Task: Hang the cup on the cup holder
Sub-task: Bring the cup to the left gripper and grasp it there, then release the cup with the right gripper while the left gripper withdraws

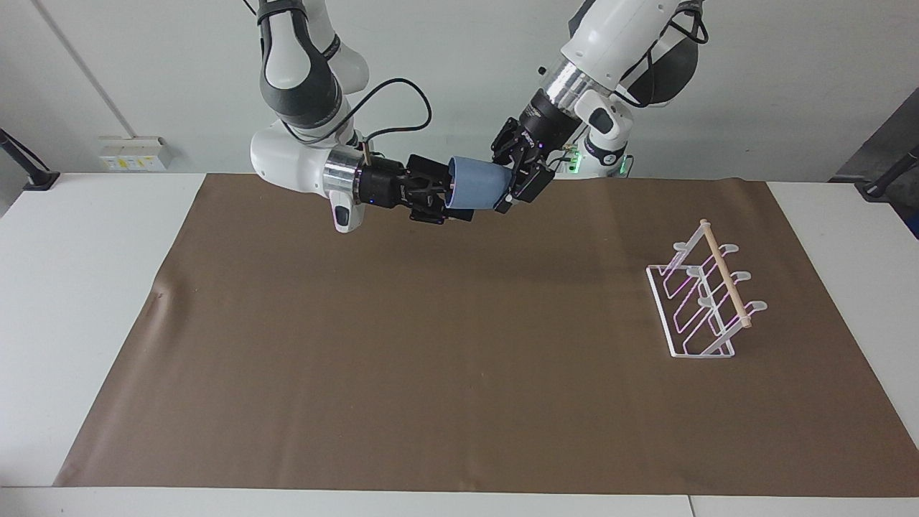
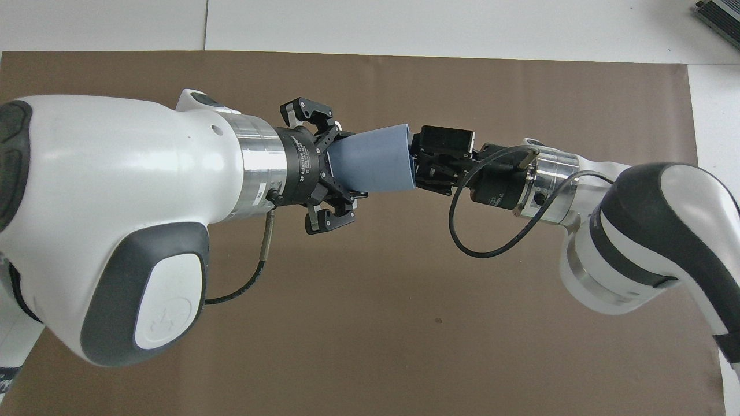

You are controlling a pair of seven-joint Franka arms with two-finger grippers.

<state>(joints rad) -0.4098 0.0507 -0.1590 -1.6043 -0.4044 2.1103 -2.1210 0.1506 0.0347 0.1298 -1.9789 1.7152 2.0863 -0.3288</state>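
White table point(image 1: 86, 301) w/ a big brown paper mat point(image 1: 431, 373) covering most of the top; mat has a small crease nr the right arm's end, and a seam runs across the table's edge farthest from the robots. Plain pale wall point(image 1: 459, 86) at the robots' end, w/ a white socket box point(image 1: 133, 152) mounted low on it. Dark clamp-like fittings point(image 1: 29, 169) at both table corners by the wall; lighting even, soft shadows on mat.

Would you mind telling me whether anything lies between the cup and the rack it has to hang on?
Nothing visible does. The cup is held in the air by the left tool over the brown mat, and only bare mat lies between it and the rack.
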